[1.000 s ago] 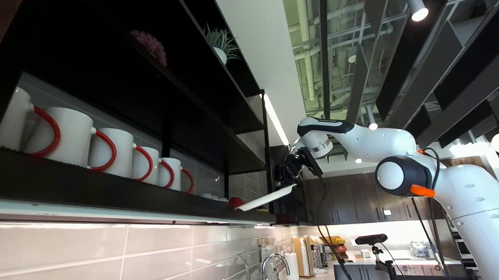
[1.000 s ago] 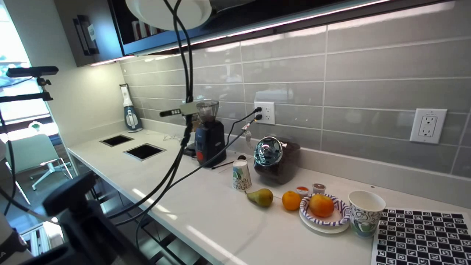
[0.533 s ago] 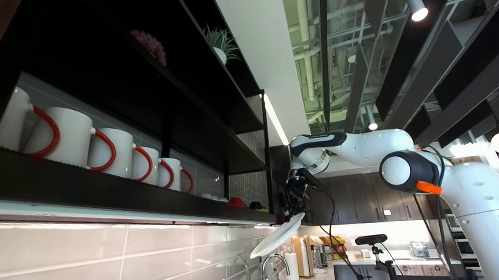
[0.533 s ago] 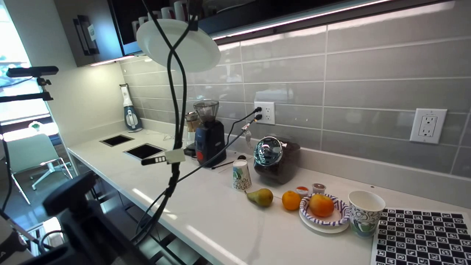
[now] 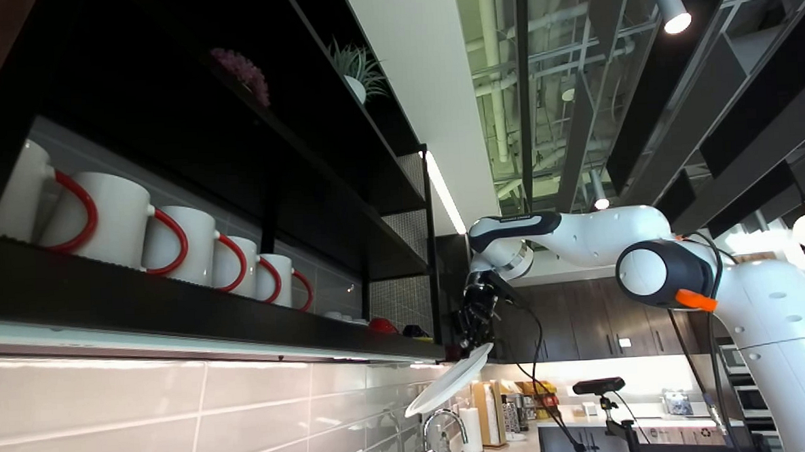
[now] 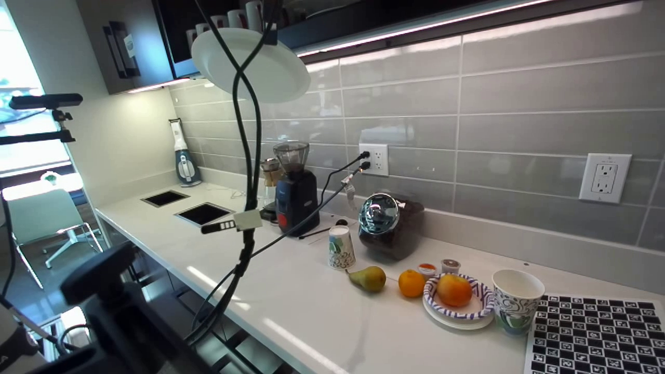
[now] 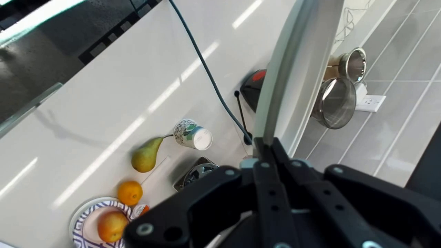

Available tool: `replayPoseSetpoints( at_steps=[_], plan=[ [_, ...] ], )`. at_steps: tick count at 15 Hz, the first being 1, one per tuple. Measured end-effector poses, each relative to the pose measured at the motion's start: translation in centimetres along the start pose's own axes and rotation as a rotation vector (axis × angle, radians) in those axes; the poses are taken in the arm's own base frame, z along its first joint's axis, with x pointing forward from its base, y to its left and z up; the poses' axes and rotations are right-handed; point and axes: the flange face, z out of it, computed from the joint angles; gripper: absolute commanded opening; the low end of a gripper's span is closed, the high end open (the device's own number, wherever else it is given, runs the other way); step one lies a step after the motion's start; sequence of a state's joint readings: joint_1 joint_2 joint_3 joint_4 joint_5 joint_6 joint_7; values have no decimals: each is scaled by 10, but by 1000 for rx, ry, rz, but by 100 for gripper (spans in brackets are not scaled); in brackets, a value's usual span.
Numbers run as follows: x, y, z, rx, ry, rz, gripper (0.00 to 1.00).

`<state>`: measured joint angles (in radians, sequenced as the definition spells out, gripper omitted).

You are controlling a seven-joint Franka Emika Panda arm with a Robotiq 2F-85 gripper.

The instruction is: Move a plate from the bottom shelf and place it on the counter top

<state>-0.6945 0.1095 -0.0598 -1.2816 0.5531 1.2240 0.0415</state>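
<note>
Above the desk (image 7: pixel 110 93), the hand (image 7: pixel 269 143) grips a tilted plate (image 7: pixel 306 69) extending toward one o'clock in the wrist view.

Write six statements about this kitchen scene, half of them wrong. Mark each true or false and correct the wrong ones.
1. The gripper holds the white plate by its edge. True.
2. The white plate is level. False: it is tilted, up in the air.
3. Mugs with red handles stand on the bottom shelf. True.
4. The bottom shelf is white. False: it is black.
5. The cup beside the pear on the counter is upside down. True.
6. The pear is inside that cup. False: it lies outside, on the counter.
</note>
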Motion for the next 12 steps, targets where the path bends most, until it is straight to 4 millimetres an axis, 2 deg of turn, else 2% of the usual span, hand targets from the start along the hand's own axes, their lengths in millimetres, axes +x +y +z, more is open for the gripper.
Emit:
replayPoseSetpoints(
  at_steps=[2,5,9,12],
  plan=[
    [10,9,13,-40,1,28,1],
    [17,30,44,-111,-59,32,1],
    [20,72,79,-143,-149,57,1],
    [30,106,101,-133,-128,148,1]
  ],
)
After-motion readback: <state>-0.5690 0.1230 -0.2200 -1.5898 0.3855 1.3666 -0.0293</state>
